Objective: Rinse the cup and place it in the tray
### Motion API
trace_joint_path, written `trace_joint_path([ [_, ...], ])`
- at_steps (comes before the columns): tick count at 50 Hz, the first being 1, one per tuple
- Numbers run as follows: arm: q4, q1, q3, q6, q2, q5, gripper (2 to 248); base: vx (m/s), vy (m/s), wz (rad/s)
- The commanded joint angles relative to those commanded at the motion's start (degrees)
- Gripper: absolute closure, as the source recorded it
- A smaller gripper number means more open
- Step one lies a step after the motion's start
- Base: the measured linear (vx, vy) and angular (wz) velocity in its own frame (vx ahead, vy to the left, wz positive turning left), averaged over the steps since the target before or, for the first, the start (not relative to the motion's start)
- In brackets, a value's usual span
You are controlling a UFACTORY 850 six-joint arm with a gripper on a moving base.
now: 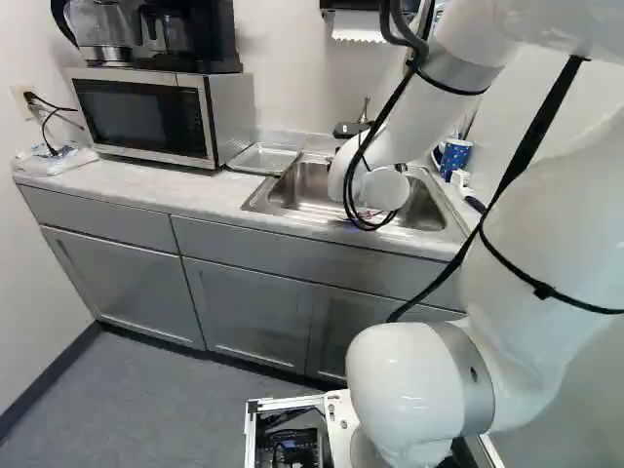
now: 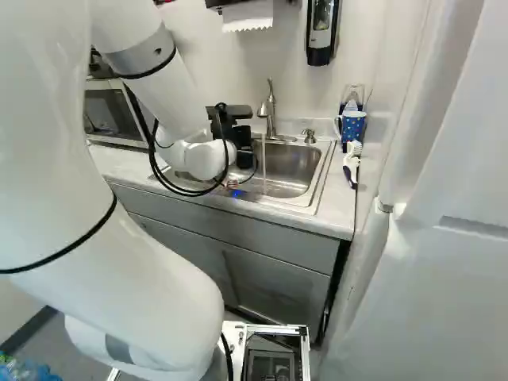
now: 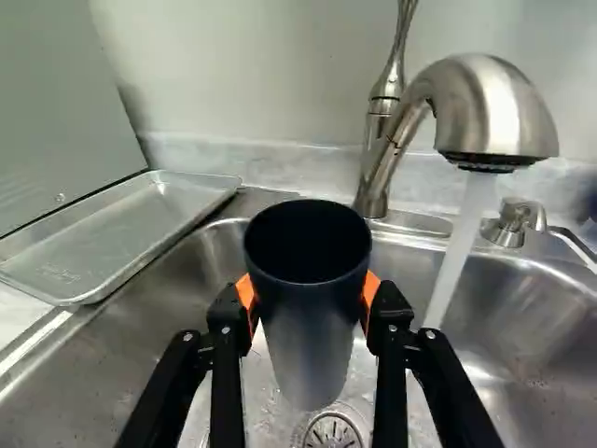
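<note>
Over the sink, my gripper (image 2: 228, 125) shows as a dark shape beyond the white wrist in the right base view. In the wrist view the gripper (image 3: 311, 303) is shut on the dark cup (image 3: 312, 317), its orange pads pressing from two sides. The cup's open mouth faces the wrist camera, and its inside looks dark. Water (image 3: 455, 257) runs from the faucet (image 3: 490, 107) and falls beside the cup, not into it. The metal tray (image 3: 121, 238) lies flat on the counter beside the sink; the same tray (image 1: 263, 158) is next to the microwave in the left base view.
The sink (image 2: 305, 178) is below the gripper, with its drain (image 3: 333, 431) under the cup. A microwave (image 1: 146, 117) borders the tray. A soap pump (image 2: 309, 136), a blue patterned mug (image 2: 353, 125) and a brush (image 2: 352, 163) stand or lie on the sink's far side.
</note>
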Motion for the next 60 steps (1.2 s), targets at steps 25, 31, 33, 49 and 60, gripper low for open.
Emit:
trace_joint_path([
  [25, 0.0, -4.6, 1.1, 0.0, 1.0, 1.5, 126, 0.000, 0.000, 0.000],
  [31, 0.0, -5.9, 1.4, 0.0, 1.3, 1.5, 126, 0.000, 0.000, 0.000],
  [33, 0.0, -6.2, 1.4, 0.0, 1.3, 1.5, 126, 0.000, 0.000, 0.000],
  [49, 0.0, -6.2, 1.4, 0.0, 1.3, 1.5, 126, 0.000, 0.000, 0.000],
  [60, 0.0, -6.2, 1.4, 0.0, 1.3, 1.5, 126, 0.000, 0.000, 0.000],
])
